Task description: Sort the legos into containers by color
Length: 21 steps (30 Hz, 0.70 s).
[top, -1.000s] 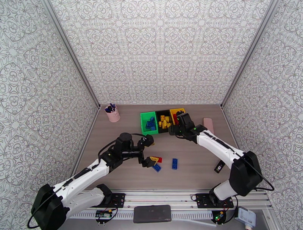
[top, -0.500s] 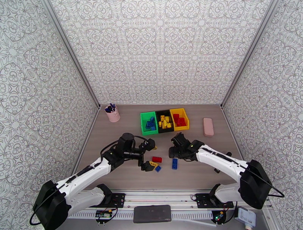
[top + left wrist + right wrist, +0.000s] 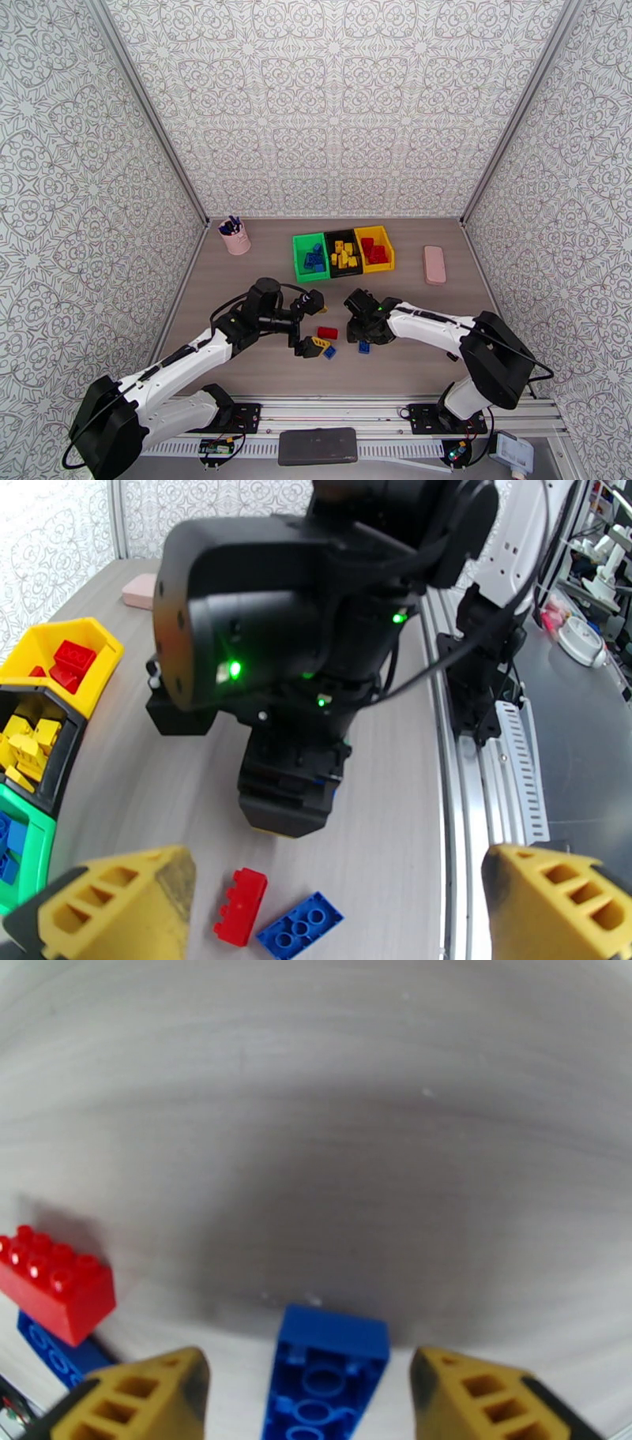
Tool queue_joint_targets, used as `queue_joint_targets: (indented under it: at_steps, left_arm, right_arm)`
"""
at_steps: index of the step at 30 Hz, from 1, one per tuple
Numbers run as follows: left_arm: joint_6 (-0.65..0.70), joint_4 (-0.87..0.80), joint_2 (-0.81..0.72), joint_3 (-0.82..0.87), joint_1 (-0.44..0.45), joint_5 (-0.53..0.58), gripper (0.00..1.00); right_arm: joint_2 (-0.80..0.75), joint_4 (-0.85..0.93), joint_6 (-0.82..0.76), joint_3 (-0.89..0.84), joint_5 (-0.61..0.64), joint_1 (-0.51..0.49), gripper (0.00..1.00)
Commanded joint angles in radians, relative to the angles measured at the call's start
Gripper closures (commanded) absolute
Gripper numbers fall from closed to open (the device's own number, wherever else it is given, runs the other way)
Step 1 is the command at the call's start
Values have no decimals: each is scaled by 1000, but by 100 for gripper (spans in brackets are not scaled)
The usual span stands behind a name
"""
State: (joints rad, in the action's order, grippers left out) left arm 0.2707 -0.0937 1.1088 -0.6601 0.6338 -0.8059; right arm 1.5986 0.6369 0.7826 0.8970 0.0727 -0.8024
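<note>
three bins at back of table (image 3: 409, 268): green bin (image 3: 297, 256) holds blue bricks, black bin (image 3: 340, 234) yellow, yellow bin (image 3: 389, 251) red. three bricks loose mid-table. right gripper (image 3: 308, 1390) low over blue brick (image 3: 328, 1355), fingers (image 3: 134, 1394) either side, part open, gaps both sides. left gripper (image 3: 340, 906) wide apart, above red brick (image 3: 241, 906) and second blue brick (image 3: 300, 926).

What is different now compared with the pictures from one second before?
The right gripper left the yellow bin, came back toward the near edge and went down over the lone blue brick, which sits between its open jaws, not gripped. The left gripper stayed open by the other loose bricks; the blue brick did not move.
</note>
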Motion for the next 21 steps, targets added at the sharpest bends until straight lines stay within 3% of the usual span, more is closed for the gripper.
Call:
queue_joint_targets:
  at_steps: [1, 10, 21]
  left_arm:
    - [10, 11, -13, -12, 6, 23, 0]
    - [8, 20, -29, -2, 7, 46, 1]
    - [-26, 18, -72, 12, 12, 137, 0]
  right_arm:
    - [16, -19, -11, 0, -7, -2, 41]
    - [26, 5, -18, 18, 9, -3, 64]
    - [-41, -50, -58, 53, 60, -3, 69]
